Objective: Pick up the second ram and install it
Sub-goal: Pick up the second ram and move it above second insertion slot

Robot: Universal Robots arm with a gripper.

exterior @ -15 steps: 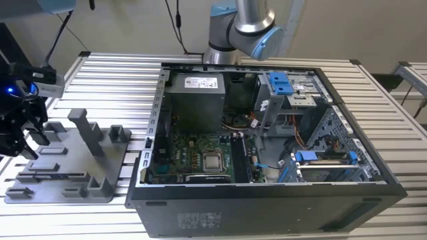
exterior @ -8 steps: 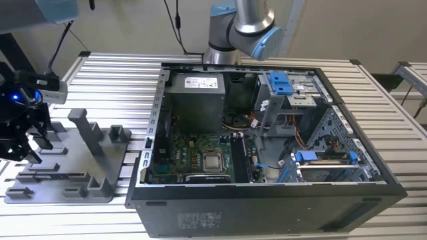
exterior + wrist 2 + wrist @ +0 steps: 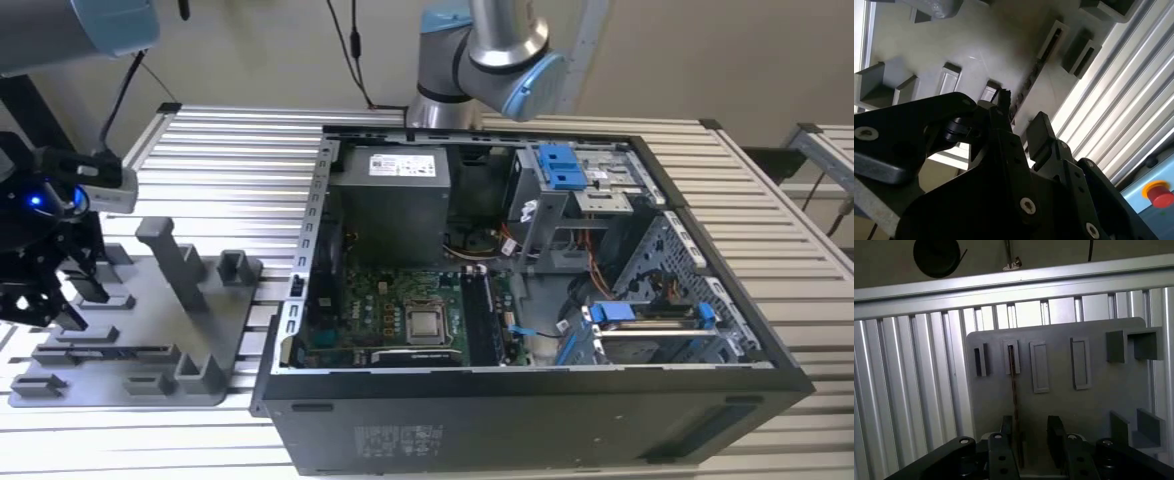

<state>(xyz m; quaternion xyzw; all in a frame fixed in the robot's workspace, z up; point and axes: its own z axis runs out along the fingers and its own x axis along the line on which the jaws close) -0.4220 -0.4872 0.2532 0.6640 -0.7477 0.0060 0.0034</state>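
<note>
Pick-up step in hand, ram not yet gripped. The claw (image 3: pixel 1030 429) is spread above the grey tray (image 3: pixel 1104 395) at the exterior view's left. The second ram (image 3: pixel 1015 385) stands edge-up in its tray slot, in line with the gap and close to one finger. Judged: a sound grasp calls for centring, then square closure.

The jaws are matt black, dotted with small silver screws (image 3: pixel 1027 202). Under them the tray (image 3: pixel 134 385) is plain mid-grey, blocks and all. The second ram (image 3: pixel 1015 385), beside one jaw, shows edge-on as a thin dark brownish line. The counter (image 3: pixel 227 140) around the tray is pale silver, ribbed in long parallel stripes. Well away from the jaws, the computer case (image 3: pixel 534 425) is black, holding a green motherboard (image 3: pixel 387 315) and bright blue clips (image 3: pixel 561 165). The arm (image 3: pixel 497 40) is silver with light-blue caps. A red button (image 3: pixel 1160 194) has a yellow rim.
</note>
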